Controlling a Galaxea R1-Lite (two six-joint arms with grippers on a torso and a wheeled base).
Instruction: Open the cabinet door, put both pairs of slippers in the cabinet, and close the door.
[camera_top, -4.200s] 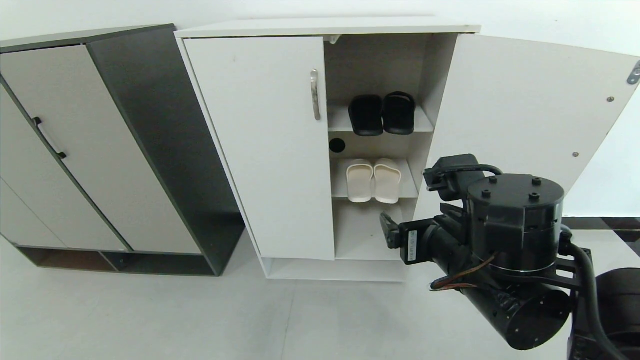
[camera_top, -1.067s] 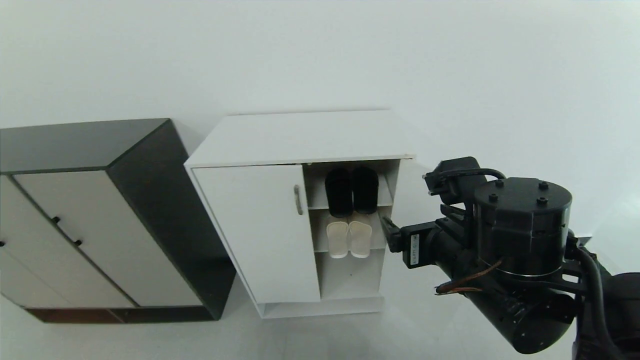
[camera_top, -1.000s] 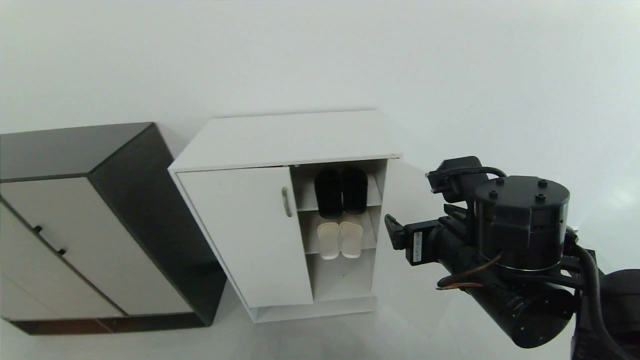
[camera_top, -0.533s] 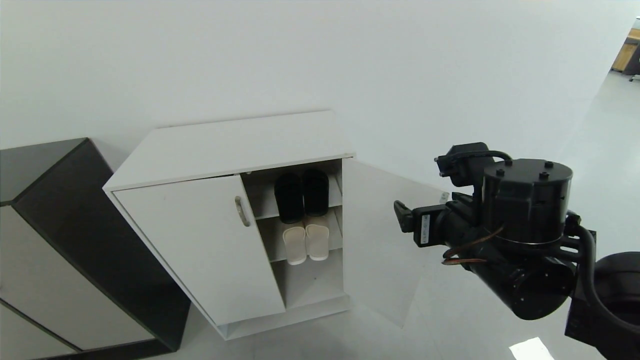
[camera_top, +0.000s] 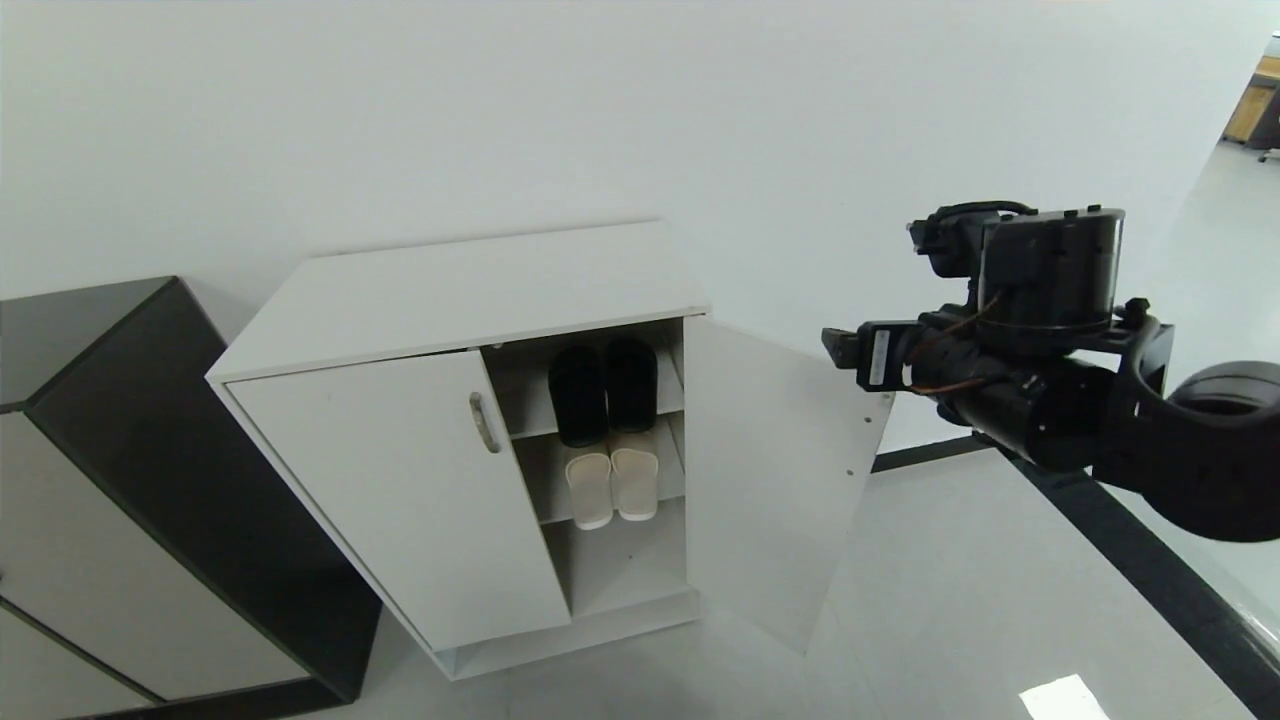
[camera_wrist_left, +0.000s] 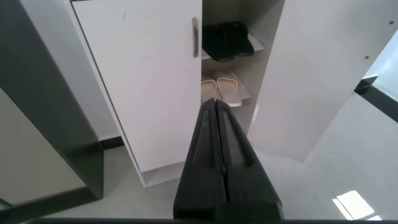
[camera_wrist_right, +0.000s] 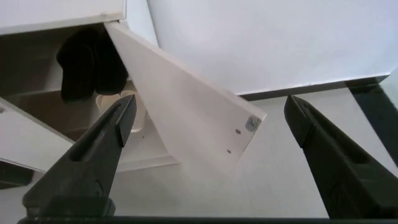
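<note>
The white cabinet (camera_top: 470, 290) stands with its left door (camera_top: 400, 480) closed and its right door (camera_top: 770, 470) swung out. Black slippers (camera_top: 603, 388) lie on the upper shelf and white slippers (camera_top: 612, 483) on the shelf below. My right gripper (camera_top: 838, 345) hangs open just above the open door's top edge, near its outer corner, apart from it. In the right wrist view that door (camera_wrist_right: 186, 106) lies between and beyond the spread fingers (camera_wrist_right: 118, 124). My left gripper (camera_wrist_left: 216, 106) is shut with nothing in it and faces the cabinet front, with the black slippers (camera_wrist_left: 227, 40) and white slippers (camera_wrist_left: 225, 90) beyond it.
A dark cabinet (camera_top: 120, 450) with pale doors stands close to the white cabinet's left. A black strip (camera_top: 1100, 540) runs along the floor on the right. Bare grey floor (camera_top: 950, 600) lies before the open door. The closed door carries a metal handle (camera_top: 484, 422).
Over the earlier frames the camera backed away and turned. In the last half second the view held still and my right arm rose to the door's top corner.
</note>
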